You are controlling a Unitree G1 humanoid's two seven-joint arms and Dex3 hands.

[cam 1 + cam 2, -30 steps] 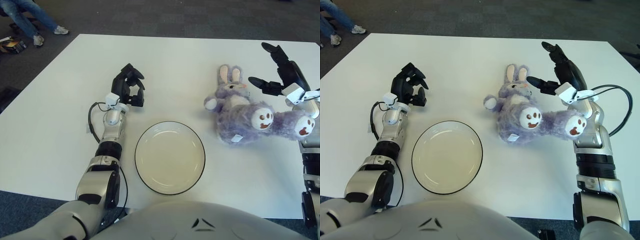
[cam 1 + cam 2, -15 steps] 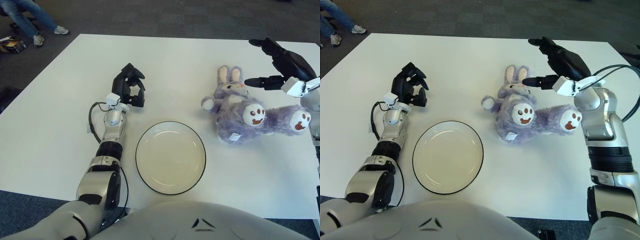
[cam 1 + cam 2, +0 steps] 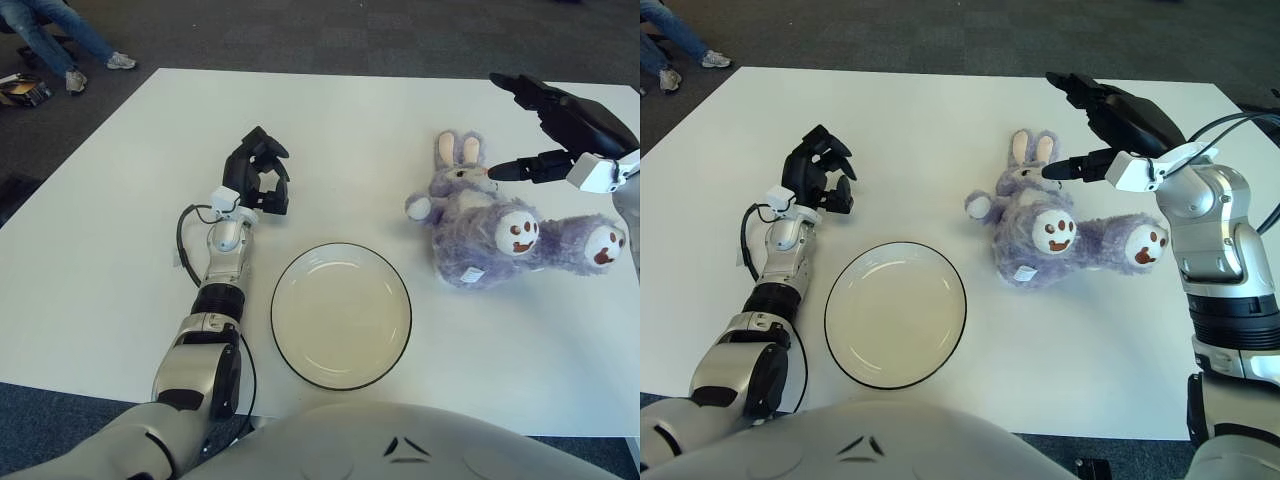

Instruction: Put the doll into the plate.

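Observation:
A purple plush rabbit doll (image 3: 1045,235) lies on its back on the white table, ears pointing away, its two white foot soles facing up. A cream plate with a dark rim (image 3: 895,313) sits to the doll's left, nearer the front edge, with nothing in it. My right hand (image 3: 1095,125) hovers open just above and behind the doll's head, fingers spread, one fingertip close to the ears. My left hand (image 3: 820,180) shows left of the plate, fingers curled and holding nothing.
The white table (image 3: 340,130) spreads wide around both objects, its front edge near my body. A person's legs and shoes (image 3: 70,40) show on the dark carpet beyond the far left corner.
My right hand has swung leftward from beside the doll's feet to above its head. The doll shifted slightly. The left arm and plate stayed put.

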